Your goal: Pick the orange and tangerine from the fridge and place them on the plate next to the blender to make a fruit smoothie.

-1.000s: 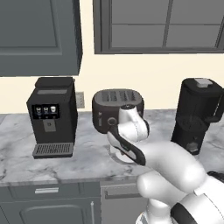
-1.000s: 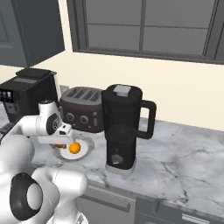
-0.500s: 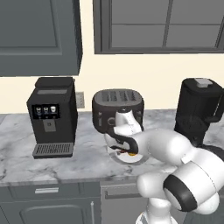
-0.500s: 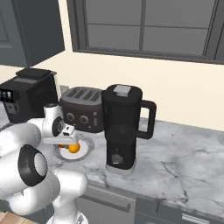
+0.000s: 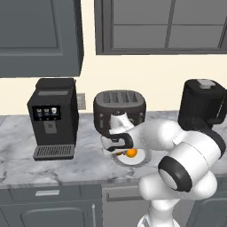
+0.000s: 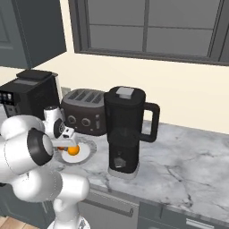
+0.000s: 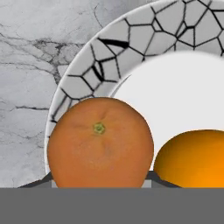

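A white robot arm is reaching down over a grey marble counter, and its gripper is now hanging low over the plate, lower than a second ago, when it was poised higher in front of the toaster. In the hand view, the jaws are clamped on the tangerine, the darker reddish ball filling the lower middle of that view; they have been holding it over the last second. The orange, brighter and yellower, is already sitting on the plate just beside the tangerine, apparently touching or nearly so. The plate has a cracked-glaze rim and a plain white centre, and it is lying in front of the toaster and to the left of the blender, near the blender's base.

The orange looks delivered and the tangerine is being brought down onto the plate. Judging from this, only letting go and drawing the arm away remains.
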{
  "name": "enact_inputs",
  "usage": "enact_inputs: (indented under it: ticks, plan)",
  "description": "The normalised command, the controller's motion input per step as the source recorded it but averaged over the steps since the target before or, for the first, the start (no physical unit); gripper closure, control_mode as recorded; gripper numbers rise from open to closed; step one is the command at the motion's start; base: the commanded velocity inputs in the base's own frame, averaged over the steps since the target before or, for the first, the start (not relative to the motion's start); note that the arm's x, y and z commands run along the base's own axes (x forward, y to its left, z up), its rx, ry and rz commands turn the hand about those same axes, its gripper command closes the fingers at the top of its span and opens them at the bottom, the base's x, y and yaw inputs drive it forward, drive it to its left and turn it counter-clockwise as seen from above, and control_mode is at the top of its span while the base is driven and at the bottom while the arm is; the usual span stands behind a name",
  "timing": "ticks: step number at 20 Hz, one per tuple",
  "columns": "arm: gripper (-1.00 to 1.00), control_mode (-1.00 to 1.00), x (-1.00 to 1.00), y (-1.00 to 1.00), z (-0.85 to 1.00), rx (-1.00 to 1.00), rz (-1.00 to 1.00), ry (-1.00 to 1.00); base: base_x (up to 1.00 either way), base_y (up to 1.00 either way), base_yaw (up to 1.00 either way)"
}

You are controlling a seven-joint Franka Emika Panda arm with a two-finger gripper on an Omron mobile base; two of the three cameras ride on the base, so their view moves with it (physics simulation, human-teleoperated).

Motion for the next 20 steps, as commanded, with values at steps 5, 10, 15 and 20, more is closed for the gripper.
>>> enact_inputs:
  ticks: [5, 10, 15, 20]
  plan:
    - [-1.00, -1.00, -0.02, -0.32, -0.14, 0.00, 0.00, -0.03, 0.00, 0.00, 0.00]
    - [-1.00, -1.00, -0.13, -0.33, 0.00, 0.00, 0.00, -0.07, 0.00, 0.00, 0.00]
    - [-1.00, -1.00, -0.48, -0.21, 0.13, 0.00, 0.00, -0.10, 0.00, 0.00, 0.00]
    - [-1.00, -1.00, -0.39, 0.00, 0.59, 0.00, 0.00, -0.14, 0.00, 0.00, 0.00]
